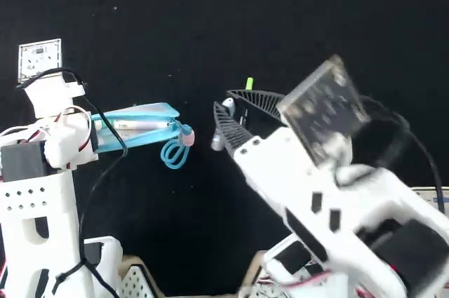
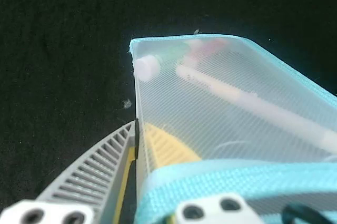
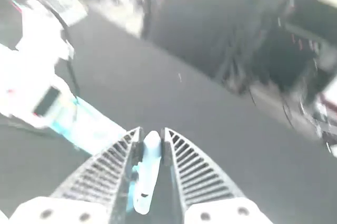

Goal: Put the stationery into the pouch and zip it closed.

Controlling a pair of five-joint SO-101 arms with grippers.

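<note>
Turquoise mesh pouch [image 1: 137, 126] extends over the black table [image 1: 210, 31] in the high view, one end clamped in the left gripper [image 1: 102, 133], a white pen [image 1: 140, 125] inside, its blue loop [image 1: 172, 154] trailing toward the right gripper [image 1: 223, 102] nearby; a green item [image 1: 249, 84] lies beyond that gripper. Left wrist view: the grey finger [image 2: 100, 176] presses the pouch wall; a white cap [image 2: 146, 67] shows inside beside the pen. Right wrist view: the jaws grip a pale blue-white item [image 3: 149, 166]; the pouch appears blurred ahead.
</note>
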